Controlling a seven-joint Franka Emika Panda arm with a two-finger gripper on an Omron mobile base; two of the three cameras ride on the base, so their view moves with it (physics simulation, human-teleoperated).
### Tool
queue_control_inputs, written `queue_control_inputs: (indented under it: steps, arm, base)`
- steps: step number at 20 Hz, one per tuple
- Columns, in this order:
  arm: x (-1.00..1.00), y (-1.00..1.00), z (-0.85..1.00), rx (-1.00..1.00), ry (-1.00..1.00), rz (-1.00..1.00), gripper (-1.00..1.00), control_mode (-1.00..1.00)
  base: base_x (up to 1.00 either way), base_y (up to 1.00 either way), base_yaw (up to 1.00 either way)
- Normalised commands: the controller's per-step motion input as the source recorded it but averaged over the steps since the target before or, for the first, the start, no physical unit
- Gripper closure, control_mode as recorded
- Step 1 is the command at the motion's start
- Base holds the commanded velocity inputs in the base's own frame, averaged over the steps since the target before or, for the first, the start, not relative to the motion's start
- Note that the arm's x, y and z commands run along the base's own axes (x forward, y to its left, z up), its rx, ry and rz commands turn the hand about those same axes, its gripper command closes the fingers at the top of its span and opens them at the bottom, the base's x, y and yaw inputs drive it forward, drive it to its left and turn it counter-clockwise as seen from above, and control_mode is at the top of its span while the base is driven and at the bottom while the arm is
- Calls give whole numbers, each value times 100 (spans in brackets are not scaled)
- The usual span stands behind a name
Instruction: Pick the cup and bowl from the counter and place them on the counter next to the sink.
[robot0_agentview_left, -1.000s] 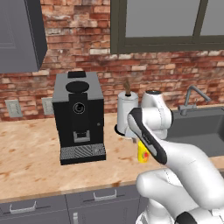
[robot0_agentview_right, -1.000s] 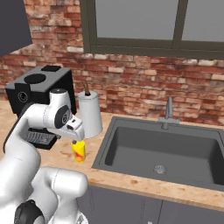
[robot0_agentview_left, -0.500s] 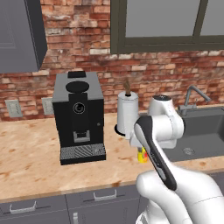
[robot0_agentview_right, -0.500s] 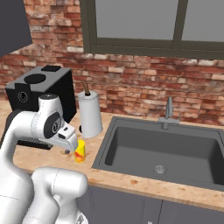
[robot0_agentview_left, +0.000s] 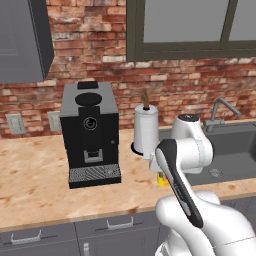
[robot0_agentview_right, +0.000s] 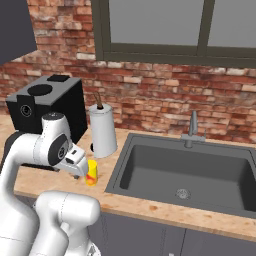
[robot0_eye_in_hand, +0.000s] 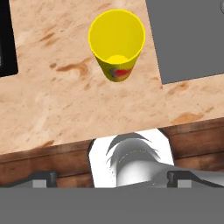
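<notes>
With its two dark fingers (robot0_eye_in_hand: 43, 177) spread wide and empty beside it, the gripper (robot0_agentview_right: 82, 167) should rise clear of the small bright yellow cup (robot0_eye_in_hand: 116, 43); it stands upright on the tan wood-grain counter (robot0_eye_in_hand: 57, 105), just beside the dark grey sink (robot0_agentview_right: 187, 172); bowl next.

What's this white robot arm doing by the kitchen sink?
It is moving cups and bowls over beside the sink. A small yellow cup stands upright on the wooden counter, near the sink's edge and in front of a paper towel roll. The gripper hovers beside the cup with its jaws open and holds nothing.
</notes>
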Motion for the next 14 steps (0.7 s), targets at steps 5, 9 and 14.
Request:
queue_control_inputs:
  steps: [5, 9, 14]
  arm:
    - [0, 0, 0, 0, 0, 1, -100, -100]
    - [0, 0, 0, 0, 0, 0, -100, -100]
    - [0, 0, 0, 0, 0, 0, -100, -100]
  base:
    - [0, 0, 0]
    - [0, 0, 0]
    - [0, 0, 0]
